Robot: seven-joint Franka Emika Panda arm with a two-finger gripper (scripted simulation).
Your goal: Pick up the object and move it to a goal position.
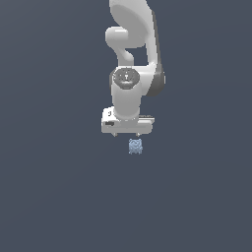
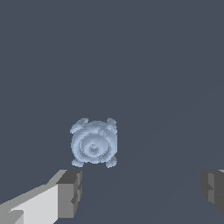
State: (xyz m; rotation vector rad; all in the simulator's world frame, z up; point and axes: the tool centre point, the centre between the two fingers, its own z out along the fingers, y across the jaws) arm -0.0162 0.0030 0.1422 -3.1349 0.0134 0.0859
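Observation:
The object [image 1: 136, 146] is a tiny pale blue-grey lumpy block lying on the dark surface, just in front of and slightly toward the exterior view's right of the white gripper [image 1: 126, 134]. In the wrist view the object [image 2: 94, 142] shows a round ringed face with bumpy corners. It lies beyond the fingertips, closer to one grey finger pad [image 2: 70, 192] than to the other [image 2: 214, 190]. The gripper [image 2: 141, 192] stands open, its jaws wide apart with nothing between them. It is not touching the object.
The white arm [image 1: 132, 44] rises behind the gripper toward the top of the exterior view. A plain dark grey-blue surface [image 1: 54, 187] spreads on all sides with no other things on it.

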